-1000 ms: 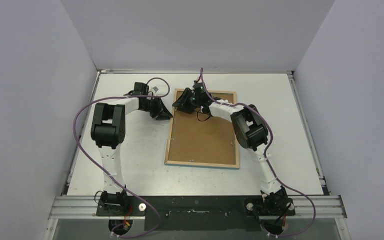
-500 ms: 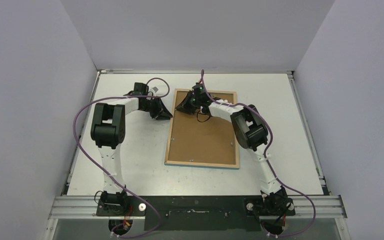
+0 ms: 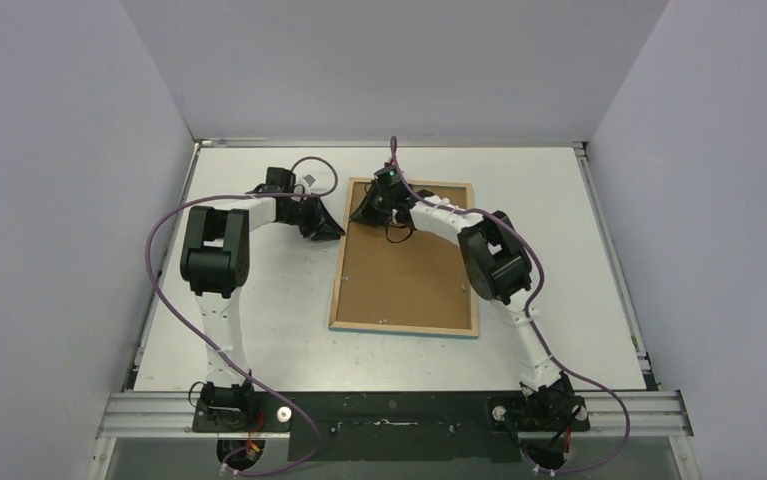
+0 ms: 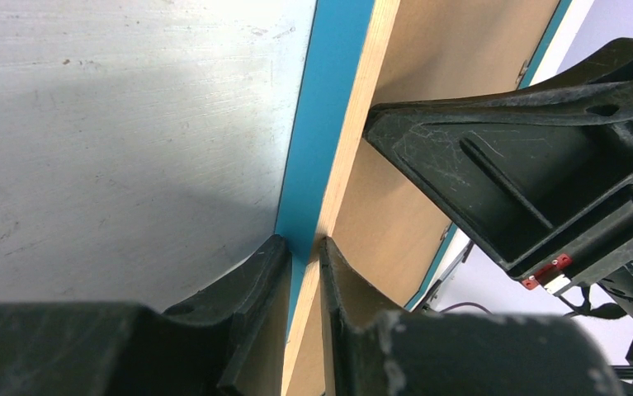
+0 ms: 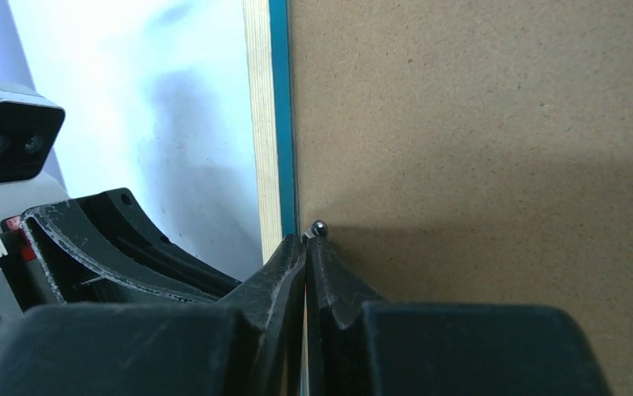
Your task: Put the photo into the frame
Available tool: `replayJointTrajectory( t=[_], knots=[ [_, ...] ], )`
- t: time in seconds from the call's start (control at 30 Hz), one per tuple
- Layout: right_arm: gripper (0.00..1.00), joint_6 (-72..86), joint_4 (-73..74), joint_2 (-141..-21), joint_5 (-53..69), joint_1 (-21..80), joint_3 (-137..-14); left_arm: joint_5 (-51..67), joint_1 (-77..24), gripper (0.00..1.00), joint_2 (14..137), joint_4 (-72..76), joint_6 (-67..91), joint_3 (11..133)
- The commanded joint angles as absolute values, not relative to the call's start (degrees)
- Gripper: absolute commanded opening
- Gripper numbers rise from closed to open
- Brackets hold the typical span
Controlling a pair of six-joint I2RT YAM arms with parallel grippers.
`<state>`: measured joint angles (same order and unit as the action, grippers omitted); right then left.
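The frame (image 3: 404, 328) lies face down on the table, wood-coloured back edge up, with the brown backing board (image 3: 404, 275) set in it. The photo is hidden. My left gripper (image 3: 334, 228) is shut on the frame's left rail near the far corner; in the left wrist view (image 4: 300, 243) the jaws pinch the turquoise and wood edge (image 4: 325, 107). My right gripper (image 3: 361, 213) sits on the backing board's far left part; in the right wrist view (image 5: 306, 239) its jaws are shut on a small metal tab (image 5: 318, 226) at the frame's inner edge (image 5: 267, 99).
The white table (image 3: 259, 320) is bounded by grey walls on three sides. Purple cables loop over both arms. The two grippers are close together at the frame's far left corner. A metal rail (image 3: 389, 410) runs along the near edge.
My right wrist has shifted slightly left toward the frame's far left corner. The left arm and the frame have not moved.
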<state>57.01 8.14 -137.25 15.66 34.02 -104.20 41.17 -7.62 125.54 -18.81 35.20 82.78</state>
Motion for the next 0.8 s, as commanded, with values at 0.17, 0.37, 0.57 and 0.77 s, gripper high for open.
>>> replayJointTrajectory(
  t=[0.17, 0.37, 0.57, 0.77],
  knots=[
    [0.00, 47.65, 35.47, -142.51, 1.48, 37.26, -108.34, 39.61, -9.88, 0.16, 126.86, -20.32, 35.85, 76.19],
    [0.01, 39.66, 40.01, -136.71, -9.57, 38.15, -108.33, 40.19, -11.50, 0.16, 124.51, -16.05, 39.05, 72.30],
    [0.08, 36.89, 41.03, -129.51, -9.22, 37.53, -105.67, 40.24, -16.16, 0.15, 120.44, -2.77, 47.90, 63.60],
    [0.15, 39.41, 41.62, -124.59, -6.62, 35.54, -103.03, 38.11, -18.10, 0.15, 116.76, 10.20, 55.65, 54.53]
  ],
)
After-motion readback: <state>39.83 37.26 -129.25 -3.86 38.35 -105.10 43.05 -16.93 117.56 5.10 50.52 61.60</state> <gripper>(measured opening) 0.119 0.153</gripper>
